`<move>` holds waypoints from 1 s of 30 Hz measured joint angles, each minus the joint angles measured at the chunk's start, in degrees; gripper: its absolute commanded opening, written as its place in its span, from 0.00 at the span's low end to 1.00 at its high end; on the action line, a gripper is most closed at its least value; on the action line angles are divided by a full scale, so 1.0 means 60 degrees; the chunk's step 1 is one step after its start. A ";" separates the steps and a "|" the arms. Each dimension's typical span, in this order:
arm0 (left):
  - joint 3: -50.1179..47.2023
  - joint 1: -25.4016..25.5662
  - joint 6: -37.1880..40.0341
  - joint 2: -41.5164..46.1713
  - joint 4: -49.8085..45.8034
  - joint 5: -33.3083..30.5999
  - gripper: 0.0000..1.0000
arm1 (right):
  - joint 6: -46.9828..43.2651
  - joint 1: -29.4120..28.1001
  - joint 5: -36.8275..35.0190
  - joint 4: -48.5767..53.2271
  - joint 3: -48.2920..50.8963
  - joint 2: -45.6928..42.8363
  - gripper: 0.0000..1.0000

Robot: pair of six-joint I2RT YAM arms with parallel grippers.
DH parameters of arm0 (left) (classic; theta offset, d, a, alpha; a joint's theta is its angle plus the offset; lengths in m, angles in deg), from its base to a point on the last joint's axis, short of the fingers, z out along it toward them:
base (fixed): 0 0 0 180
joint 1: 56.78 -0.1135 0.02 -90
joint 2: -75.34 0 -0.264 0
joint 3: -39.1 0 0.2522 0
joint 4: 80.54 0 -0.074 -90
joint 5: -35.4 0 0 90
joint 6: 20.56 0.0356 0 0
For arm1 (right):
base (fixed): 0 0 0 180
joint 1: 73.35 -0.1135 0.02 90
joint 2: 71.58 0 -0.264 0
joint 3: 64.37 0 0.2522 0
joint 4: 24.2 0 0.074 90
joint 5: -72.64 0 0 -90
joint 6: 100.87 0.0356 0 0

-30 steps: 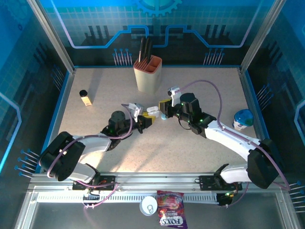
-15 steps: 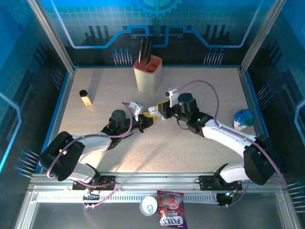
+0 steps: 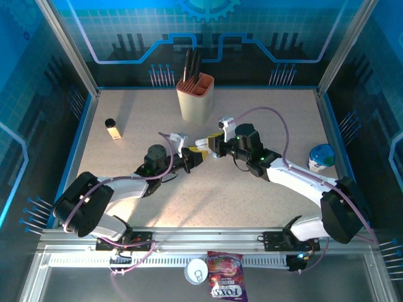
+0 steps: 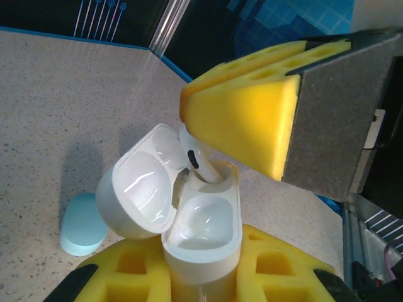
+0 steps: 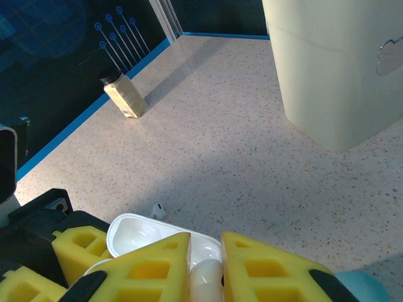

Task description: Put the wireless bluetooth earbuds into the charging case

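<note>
Case [image 4: 203, 229] (lid open) clamped, left gripper [image 3: 194, 157] | earbud [image 4: 191, 155] pinched, right gripper [image 5: 205, 264]

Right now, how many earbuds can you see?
2. One white earbud is pinched in the right gripper, its stem inside the open charging case held by the left gripper. Another earbud lies on the table just beyond the case. Others may be hidden.

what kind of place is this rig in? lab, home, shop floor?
Likely a lab robot cell, not a home: table boxed in by aluminium posts and blue circuit-print walls, left arm and right arm bolted to a rail at its near edge.
</note>
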 measured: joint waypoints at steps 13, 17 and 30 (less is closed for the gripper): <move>0.0058 0.0000 -0.0364 -0.0087 0.0259 -0.0102 0.07 | 0.0178 0.0124 0.0404 -0.0255 0.0178 -0.0280 0.33; 0.0058 0.0000 -0.0175 -0.0193 0.0393 -0.0098 0.07 | 0.0372 0.0255 0.0699 -0.0259 0.0178 -0.0499 0.43; 0.0018 0.0000 0.1005 -0.0474 0.1453 0.0499 0.08 | 0.1749 0.1643 0.1632 0.0076 0.0317 -0.1140 0.37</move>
